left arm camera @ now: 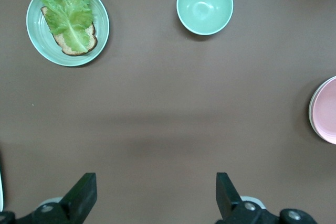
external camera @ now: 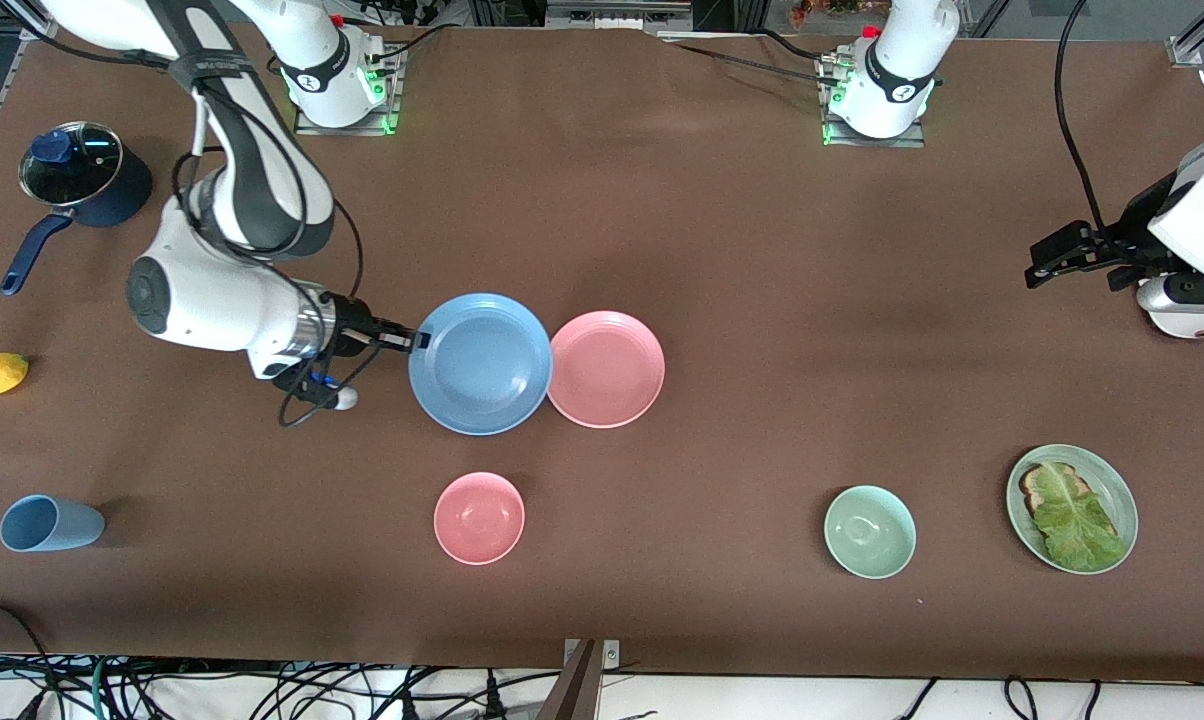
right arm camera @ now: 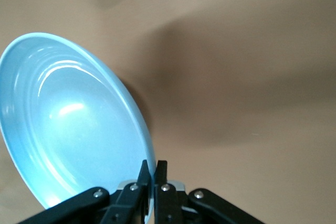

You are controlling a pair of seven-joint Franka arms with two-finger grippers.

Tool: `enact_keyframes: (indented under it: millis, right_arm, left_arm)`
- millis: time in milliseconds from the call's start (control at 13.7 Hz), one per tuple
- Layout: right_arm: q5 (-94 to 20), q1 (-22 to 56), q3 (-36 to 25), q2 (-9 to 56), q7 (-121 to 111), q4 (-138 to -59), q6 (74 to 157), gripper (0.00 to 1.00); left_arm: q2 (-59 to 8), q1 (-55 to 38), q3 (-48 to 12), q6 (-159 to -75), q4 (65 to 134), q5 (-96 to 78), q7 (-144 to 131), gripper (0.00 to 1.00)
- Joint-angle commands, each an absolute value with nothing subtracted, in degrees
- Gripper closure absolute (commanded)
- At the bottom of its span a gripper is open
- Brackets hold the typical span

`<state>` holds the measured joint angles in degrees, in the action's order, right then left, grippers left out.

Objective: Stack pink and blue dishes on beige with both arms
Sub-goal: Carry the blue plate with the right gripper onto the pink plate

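Right gripper (external camera: 414, 340) pinching the blue plate (external camera: 480, 363) rim between its fingers, pink plate (external camera: 606, 369) just past it; left gripper (external camera: 1054, 255) spread, waiting; blue still unstacked.

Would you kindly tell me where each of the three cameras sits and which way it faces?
Front view: high across the table, facing both arm bases; right hand grips the blue plate, left hand waits open.
Left wrist view: looks down past its open fingers at the green bowl and lettuce plate.
Right wrist view: hand clamps the blue plate's rim.
Front and left wrist views share the pink plate.
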<state>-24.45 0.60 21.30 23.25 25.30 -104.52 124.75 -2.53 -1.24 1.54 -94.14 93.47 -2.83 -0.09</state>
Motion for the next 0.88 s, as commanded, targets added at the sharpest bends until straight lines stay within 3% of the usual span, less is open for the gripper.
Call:
enact_keyframes:
  millis: [0, 365, 802]
  right_arm:
    - [-25.0, 6.0, 21.6, 26.8, 27.9, -104.7, 133.6, 1.00]
    - [-24.9, 12.5, 21.6, 34.5, 27.2, -104.4, 146.7, 1.00]
    - [-24.0, 13.4, 21.6, 36.6, 27.1, -104.6, 147.0, 1.00]
  left_arm:
    - [-2.5, -1.0, 1.2, -93.2, 92.8, -1.6, -0.4, 0.00]
    - [-2.6, -0.9, 1.3, -93.2, 92.9, -1.6, -0.4, 0.00]
    - [-2.6, -0.9, 1.3, -93.3, 92.9, -1.6, -0.4, 0.00]
